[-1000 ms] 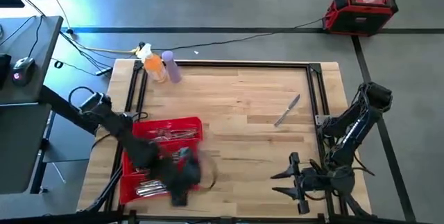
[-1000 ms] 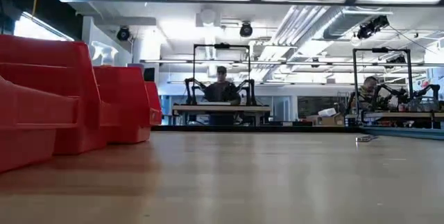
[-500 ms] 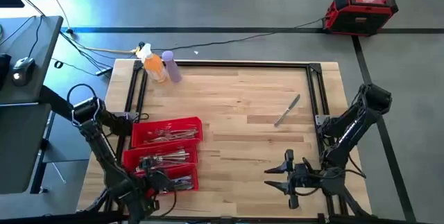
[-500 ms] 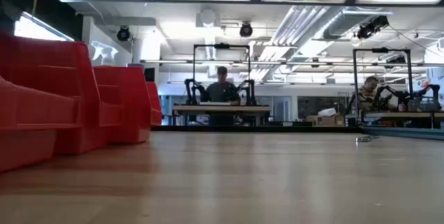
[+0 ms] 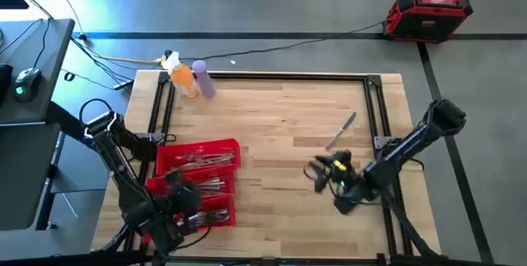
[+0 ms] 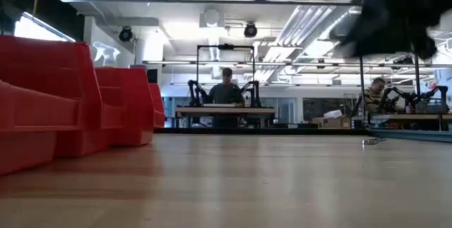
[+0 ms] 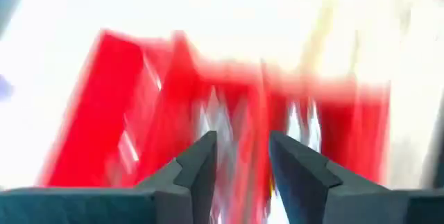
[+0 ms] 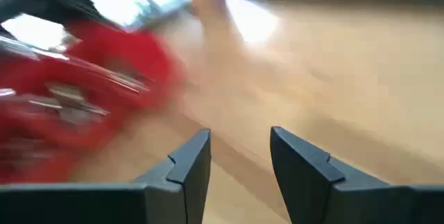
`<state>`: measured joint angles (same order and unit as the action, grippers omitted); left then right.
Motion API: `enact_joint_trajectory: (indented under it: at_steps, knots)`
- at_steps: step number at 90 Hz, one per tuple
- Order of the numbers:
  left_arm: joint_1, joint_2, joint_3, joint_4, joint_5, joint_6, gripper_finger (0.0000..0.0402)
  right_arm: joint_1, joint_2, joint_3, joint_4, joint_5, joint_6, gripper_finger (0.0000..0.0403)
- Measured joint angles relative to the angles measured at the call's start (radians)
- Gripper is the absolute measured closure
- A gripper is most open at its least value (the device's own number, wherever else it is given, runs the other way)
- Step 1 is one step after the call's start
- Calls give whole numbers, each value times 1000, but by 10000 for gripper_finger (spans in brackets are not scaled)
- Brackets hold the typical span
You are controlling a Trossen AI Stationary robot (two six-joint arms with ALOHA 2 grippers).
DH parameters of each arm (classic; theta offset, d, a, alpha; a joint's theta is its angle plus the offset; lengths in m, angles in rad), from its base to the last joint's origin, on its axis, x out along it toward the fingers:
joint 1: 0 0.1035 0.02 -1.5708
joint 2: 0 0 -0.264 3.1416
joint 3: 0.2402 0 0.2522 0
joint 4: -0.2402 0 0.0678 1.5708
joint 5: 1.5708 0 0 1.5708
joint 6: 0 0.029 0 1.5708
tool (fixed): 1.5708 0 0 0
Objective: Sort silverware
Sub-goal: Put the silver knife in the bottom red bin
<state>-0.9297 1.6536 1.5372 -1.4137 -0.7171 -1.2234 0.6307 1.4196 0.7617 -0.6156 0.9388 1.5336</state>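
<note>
A pale wood surface (image 5: 272, 126) framed by black rails sits on a grey floor, with a red case (image 5: 430, 12) on the floor off the 1 o'clock corner and other workstations across the room beyond, where people sit.

Most of the silverware (image 5: 200, 185) lies heaped in the three compartments of a red tray (image 5: 232, 145) at about 8 o'clock on the surface. One stray knife (image 5: 341, 131) lies alone at 3 o'clock, flat on the wood and well apart from the tray. An orange bottle (image 5: 184, 78) and a purple bottle (image 5: 202, 80) stand together at 11 o'clock.

The left tool (image 5: 185, 203) hovers over the tray's near compartment, its fingers (image 7: 201, 165) a narrow gap apart with nothing between them. The right tool (image 5: 319, 170) is out over the wood at about 4 o'clock, near the knife but not touching it, its fingers (image 8: 191, 161) likewise narrowly parted and empty.

These pieces look light, rigid and slick. Heaped ones will likely slide and tangle, so a pinch across a single handle near its middle seems safest. The knife lies flush to the wood, leaving little to get under; closing on its narrow handle from both edges should hold better than gripping the thin blade, which may slip or pivot.
</note>
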Motion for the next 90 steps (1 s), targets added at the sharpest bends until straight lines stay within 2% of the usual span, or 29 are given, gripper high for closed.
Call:
enact_joint_trajectory:
  at_steps: [5, 9, 13, 17, 32, 47, 61, 75, 83, 90]
  knots:
    - [15, 2, 24, 67, -190, 60, 293, -77, 3, -10, -144, -140, 61, 270]
    - [27, 2, 32, 129, -312, 115, 295, -133, 2, -15, -231, -200, 68, 272]
    - [42, 2, 32, 195, -385, 188, 298, -178, 1, -26, -278, -226, 71, 278]
    - [61, 6, 32, 274, -408, 268, 301, -218, 1, -43, -296, -241, 70, 287]
    - [124, 32, 30, 436, -372, 469, 307, -362, 11, -103, -233, -329, -37, 338]
    - [159, 77, 30, 461, -303, 519, 308, -415, 50, -155, -65, -472, -168, 395]
    - [188, 120, 30, 471, -288, 521, 308, -374, 103, -144, 116, -509, -244, 395]
    - [230, 156, 30, 482, -256, 529, 308, -285, 125, -106, 346, -638, -404, 402]
    - [249, 174, 30, 500, -230, 553, 308, -218, 123, -61, 411, -616, -526, 403]
    - [266, 192, 30, 525, -203, 561, 308, -182, 123, -26, 369, -554, -545, 403]
